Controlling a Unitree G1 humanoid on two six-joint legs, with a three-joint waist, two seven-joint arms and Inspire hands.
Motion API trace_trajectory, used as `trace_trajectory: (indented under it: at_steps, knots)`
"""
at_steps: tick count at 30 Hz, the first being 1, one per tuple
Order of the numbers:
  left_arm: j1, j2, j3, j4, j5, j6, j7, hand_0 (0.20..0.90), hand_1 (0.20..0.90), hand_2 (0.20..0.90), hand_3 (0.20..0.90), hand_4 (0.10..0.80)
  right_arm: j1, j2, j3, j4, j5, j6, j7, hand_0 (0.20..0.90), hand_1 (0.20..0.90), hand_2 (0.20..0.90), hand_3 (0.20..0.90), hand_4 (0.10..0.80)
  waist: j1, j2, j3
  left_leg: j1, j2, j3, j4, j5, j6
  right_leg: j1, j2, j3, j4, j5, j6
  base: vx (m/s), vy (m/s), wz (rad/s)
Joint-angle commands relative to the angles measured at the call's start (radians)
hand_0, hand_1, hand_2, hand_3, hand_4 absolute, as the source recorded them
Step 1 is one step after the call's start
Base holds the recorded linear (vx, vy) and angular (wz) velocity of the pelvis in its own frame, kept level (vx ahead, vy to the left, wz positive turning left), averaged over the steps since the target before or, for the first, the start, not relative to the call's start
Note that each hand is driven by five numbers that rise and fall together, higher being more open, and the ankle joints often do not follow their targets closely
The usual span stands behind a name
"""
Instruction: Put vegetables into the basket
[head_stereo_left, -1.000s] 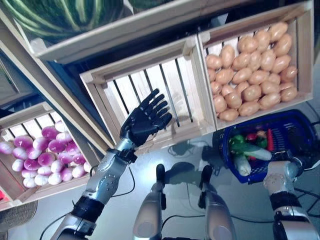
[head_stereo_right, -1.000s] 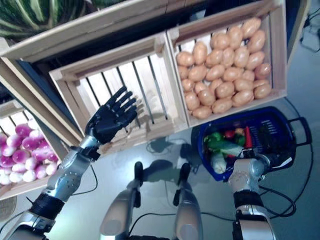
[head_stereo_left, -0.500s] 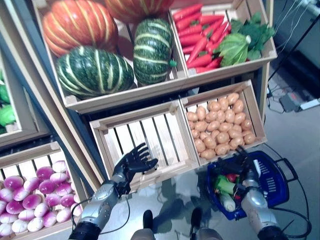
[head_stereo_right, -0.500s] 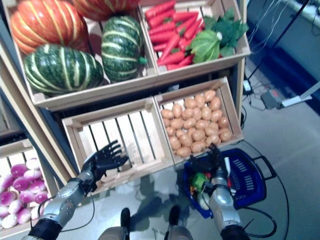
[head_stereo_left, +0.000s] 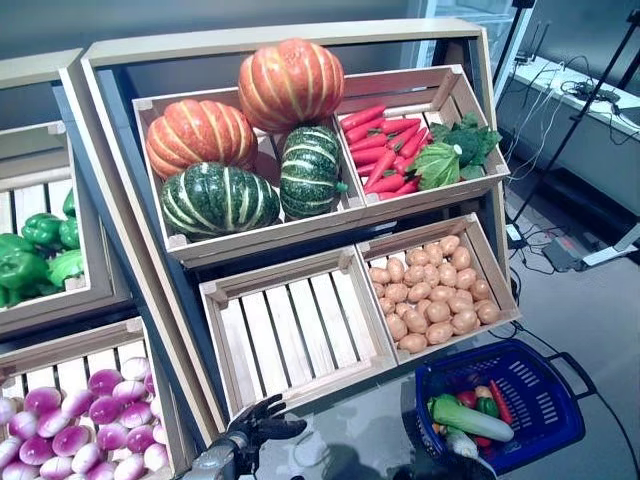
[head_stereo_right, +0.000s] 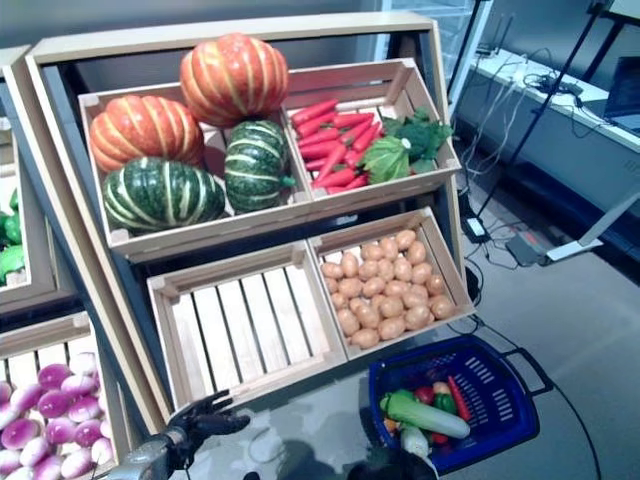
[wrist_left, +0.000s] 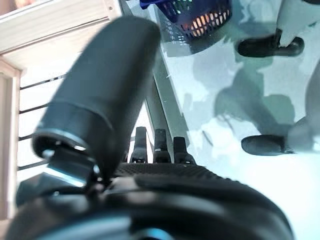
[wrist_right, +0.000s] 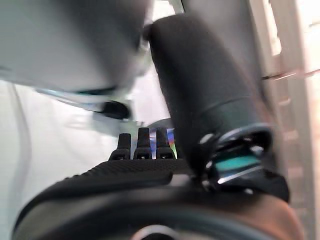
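A blue basket (head_stereo_left: 545, 372) stands on the floor at the lower right, under the potato crate. In it lie a long green-and-white vegetable (head_stereo_left: 472, 417), a red pepper, a green pepper and a carrot. My left hand (head_stereo_left: 258, 424) shows at the bottom edge, in front of the empty slatted crate (head_stereo_left: 290, 330). It is open, with fingers spread and nothing in it. The left wrist view shows the left hand (wrist_left: 165, 180) with straight fingers and the basket (wrist_left: 200, 20) beyond. My right hand (wrist_right: 140, 170) shows in its own wrist view, open and holding nothing.
The wooden shelf holds pumpkins (head_stereo_left: 290, 85), long red peppers and leafy greens (head_stereo_left: 450, 160) above, and potatoes (head_stereo_left: 430, 300) below. A second shelf at the left has green peppers (head_stereo_left: 35, 250) and purple turnips (head_stereo_left: 80, 420). Cables and a table stand at the right.
The camera has tilted up, so the whole shelf shows. Both hands have dropped towards the bottom edge. The right hand has come away from the basket.
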Motion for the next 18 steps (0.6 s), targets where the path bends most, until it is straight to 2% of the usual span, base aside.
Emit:
trace_trajectory:
  at_steps: [1,13,16,18]
  knots:
    - [-0.064,-0.002,0.005,0.083,0.05,-0.022,-0.006,0.9,0.9,0.9,0.9,0.8,-0.066,0.006,0.018,0.029,-0.018,0.018,-0.011,0.9,0.9,0.9,0.9,0.8,0.001,-0.01,0.029,0.0,-0.002,-0.002,0.008,-0.034,-0.017,0.058,-0.011,-0.04,0.019,-0.022,0.009,0.042,0.019,0.03]
    - [-0.069,-0.015,-0.013,0.113,0.084,-0.038,-0.006,0.9,0.9,0.9,0.9,0.8,-0.085,0.019,0.034,-0.001,-0.029,-0.009,0.004,0.9,0.9,0.9,0.9,0.8,-0.002,-0.009,0.014,0.008,0.004,-0.003,0.008,-0.04,-0.016,0.061,-0.012,-0.026,0.021,-0.032,0.01,0.055,0.013,0.0]
    - [-0.075,-0.01,-0.025,0.105,0.132,-0.096,0.042,0.9,0.9,0.9,0.9,0.8,-0.087,0.018,0.04,-0.003,-0.025,-0.002,0.01,0.9,0.9,0.9,0.9,0.8,-0.001,-0.01,0.014,0.01,0.005,-0.005,0.008,-0.04,-0.016,0.061,-0.012,-0.026,0.025,-0.035,0.01,0.05,0.01,0.0]
    - [-0.078,-0.002,-0.03,0.081,0.145,-0.17,0.133,0.9,0.9,0.9,0.9,0.8,-0.086,0.019,0.047,-0.009,-0.017,0.004,0.002,0.9,0.9,0.9,0.9,0.8,0.001,-0.01,0.014,0.009,0.003,-0.01,0.008,-0.041,-0.017,0.064,-0.014,-0.026,0.024,-0.035,0.011,0.046,0.013,0.0]
